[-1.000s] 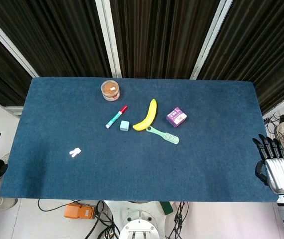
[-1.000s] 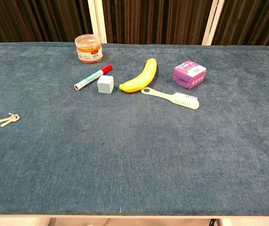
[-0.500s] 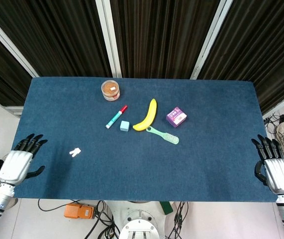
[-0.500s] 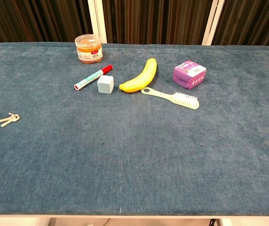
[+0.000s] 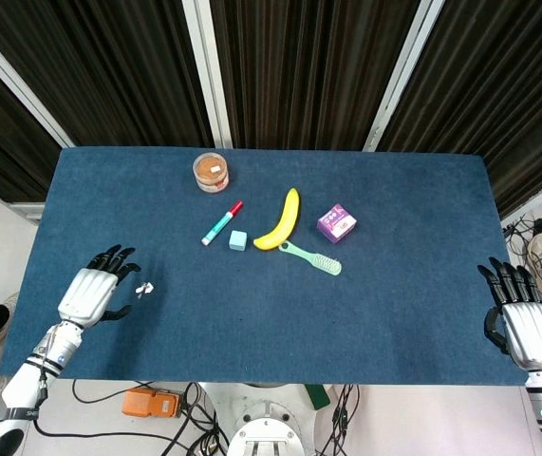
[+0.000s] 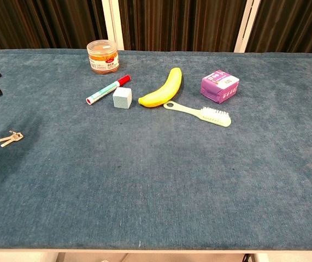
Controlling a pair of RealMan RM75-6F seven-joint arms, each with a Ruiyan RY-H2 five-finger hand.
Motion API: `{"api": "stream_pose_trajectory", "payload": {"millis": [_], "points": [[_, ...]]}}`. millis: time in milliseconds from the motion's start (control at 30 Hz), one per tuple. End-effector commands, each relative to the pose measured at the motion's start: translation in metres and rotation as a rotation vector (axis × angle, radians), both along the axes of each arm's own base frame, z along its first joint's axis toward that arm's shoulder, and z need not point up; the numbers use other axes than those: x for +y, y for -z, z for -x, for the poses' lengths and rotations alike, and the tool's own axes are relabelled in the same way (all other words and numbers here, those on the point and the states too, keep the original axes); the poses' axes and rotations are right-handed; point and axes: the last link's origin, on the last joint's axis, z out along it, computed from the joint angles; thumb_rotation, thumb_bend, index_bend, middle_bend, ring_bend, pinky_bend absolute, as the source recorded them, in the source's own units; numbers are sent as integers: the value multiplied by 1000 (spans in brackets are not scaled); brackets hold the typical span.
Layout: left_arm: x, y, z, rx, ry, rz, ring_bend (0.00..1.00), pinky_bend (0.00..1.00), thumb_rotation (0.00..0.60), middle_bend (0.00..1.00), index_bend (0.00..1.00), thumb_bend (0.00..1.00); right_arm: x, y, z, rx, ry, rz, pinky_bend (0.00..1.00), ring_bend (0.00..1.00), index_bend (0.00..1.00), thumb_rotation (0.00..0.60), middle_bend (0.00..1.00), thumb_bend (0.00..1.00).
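The left robot hand (image 5: 93, 291) hovered with fingers spread and empty just beside the small pale metal keys (image 5: 142, 289) on the blue carpeted surface (image 5: 252, 323), nothing lying between them. Well apart lay a red-capped marker (image 5: 222, 222), pale blue cube (image 5: 238, 240), yellow banana (image 5: 281, 220), mint-green brush (image 5: 311, 257), purple box (image 5: 336, 223) and orange-lidded jar (image 5: 212, 172). The right robot hand (image 5: 518, 320) stayed spread and empty at the right edge.

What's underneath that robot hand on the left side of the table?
Under the left hand only the blue table cloth shows. The small keys lie just beyond its fingertips, uncovered. Whatever sits directly beneath the palm is hidden, and the chest view catches only the fingertips.
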Motion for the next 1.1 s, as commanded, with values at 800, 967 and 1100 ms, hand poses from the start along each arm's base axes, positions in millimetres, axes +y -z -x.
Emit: {"api": "stream_pose_trajectory", "payload": {"millis": [800,967,1100], "points": [[25,42,11,31,-47,70,0,153,600,76,310,308,-1,-1,1,-5,4,3,0,45,144,600,61,1000],[27,45,15,26,-52,68,0,153,600,76,311,318,-1,-1,1,-4,4,1,0,45,144,600,61,1000],[26,44,24,26,-74,65,0,153,600,76,332,346,-1,-1,1,-5,5,1,0,45,144,600,61,1000]]}}
